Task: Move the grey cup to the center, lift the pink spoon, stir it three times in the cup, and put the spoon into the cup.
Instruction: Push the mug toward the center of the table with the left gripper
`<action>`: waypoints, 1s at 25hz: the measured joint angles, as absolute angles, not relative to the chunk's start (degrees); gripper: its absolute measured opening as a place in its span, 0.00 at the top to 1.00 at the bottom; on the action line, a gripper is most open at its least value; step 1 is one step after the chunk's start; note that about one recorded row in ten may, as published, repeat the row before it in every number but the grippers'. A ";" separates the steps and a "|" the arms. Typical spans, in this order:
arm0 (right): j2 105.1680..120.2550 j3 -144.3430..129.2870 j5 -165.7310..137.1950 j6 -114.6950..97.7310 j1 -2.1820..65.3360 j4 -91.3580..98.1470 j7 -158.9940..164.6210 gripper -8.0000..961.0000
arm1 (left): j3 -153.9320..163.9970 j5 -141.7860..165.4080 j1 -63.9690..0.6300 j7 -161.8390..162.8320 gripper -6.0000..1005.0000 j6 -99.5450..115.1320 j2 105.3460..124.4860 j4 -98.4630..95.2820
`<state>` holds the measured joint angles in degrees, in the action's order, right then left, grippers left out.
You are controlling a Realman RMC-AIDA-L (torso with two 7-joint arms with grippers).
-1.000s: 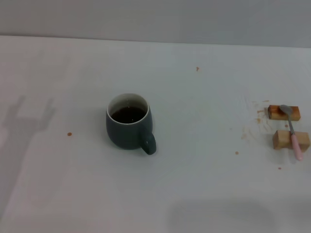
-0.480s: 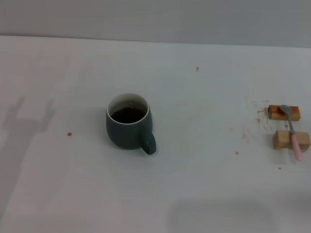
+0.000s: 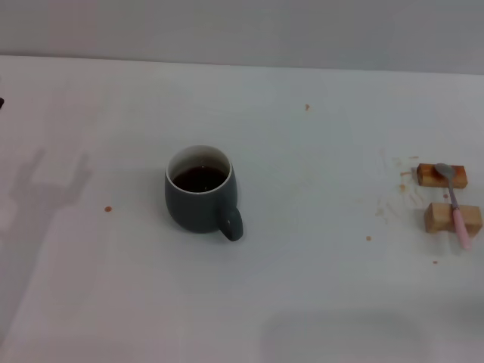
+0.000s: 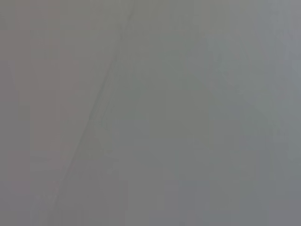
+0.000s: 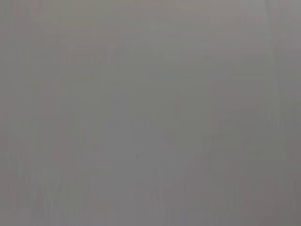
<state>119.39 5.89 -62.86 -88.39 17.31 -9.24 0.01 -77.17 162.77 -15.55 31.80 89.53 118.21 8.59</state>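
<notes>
No gripper shows in the head view; only a forked shadow lies on the table [image 3: 318, 287] at far left, so I cannot tell how either pair of jaws stands. Both wrist views give nothing but flat grey.

My reading is that the first step, moving the cup to the center, is not yet begun or barely so. The cup [image 3: 200, 190] stands upright left of the middle, dark liquid inside, handle toward the robot and slightly right. The next move calls for a steady hold and a level slide right, or the liquid may slop.

Far right, well apart from the cup, the spoon [image 3: 456, 204] lies across two blocks [image 3: 442, 175], bowl on the far one, pink handle over the near one. Small brown spots dot the table; nothing stands between cup and center.
</notes>
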 joint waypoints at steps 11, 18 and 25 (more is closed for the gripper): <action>119.03 5.08 -63.69 -87.96 16.94 -8.86 11.31 0.14 | -72.95 163.30 -17.44 35.30 0.17 85.04 116.64 8.20; 119.00 3.87 -64.15 -87.14 17.03 -7.97 15.38 0.14 | -68.53 163.57 -19.74 37.11 0.17 78.54 114.80 8.16; 119.00 3.79 -64.66 -86.70 16.74 -7.90 16.53 0.14 | -63.26 163.57 -22.47 37.70 0.17 71.80 113.20 8.08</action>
<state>119.00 3.79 -64.66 -86.70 16.74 -7.90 16.53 -63.26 163.57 -22.47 37.70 71.80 113.20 8.08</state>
